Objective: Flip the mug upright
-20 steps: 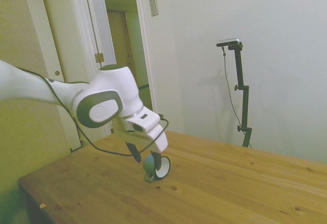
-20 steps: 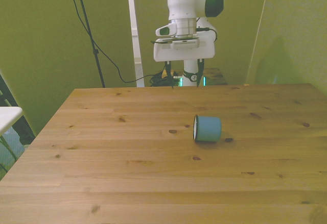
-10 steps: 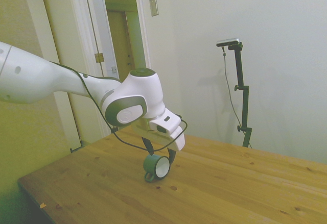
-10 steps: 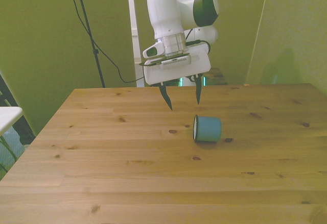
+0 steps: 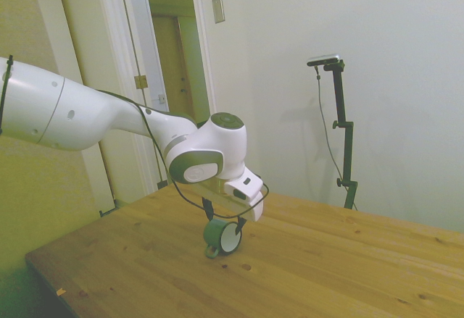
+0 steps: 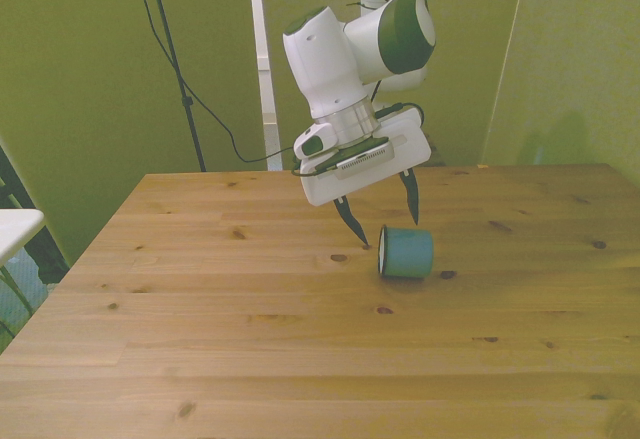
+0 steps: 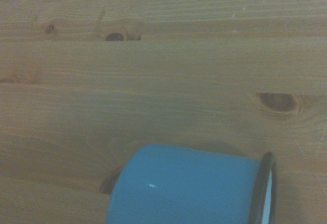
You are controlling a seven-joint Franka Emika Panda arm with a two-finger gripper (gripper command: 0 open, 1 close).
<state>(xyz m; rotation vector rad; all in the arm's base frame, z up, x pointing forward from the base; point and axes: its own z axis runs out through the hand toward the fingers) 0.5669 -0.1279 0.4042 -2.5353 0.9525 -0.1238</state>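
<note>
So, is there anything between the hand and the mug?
No. In the front view the open hand hangs just above the mug lying on its side; only air and bare table show there.

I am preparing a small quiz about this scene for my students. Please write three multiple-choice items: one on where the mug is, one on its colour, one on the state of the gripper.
1. Where is the mug?
A. Lying on its side on the table
B. Standing upright on the table
C. Lifted in the air

2. What colour is the outside of the mug?
A. Red
B. Teal blue-green
C. Yellow

3. What is the state of the gripper?
A. Shut on the mug
B. Shut on nothing
C. Open, just above the mug

Answers:
1. A: in the front view its round wall rests on the wood and its mouth faces the front view's left.
2. B: the wrist view shows a teal wall with a dark rim.
3. C: in the front view the fingers stand apart, holding nothing, one on each side above the mug.
</note>
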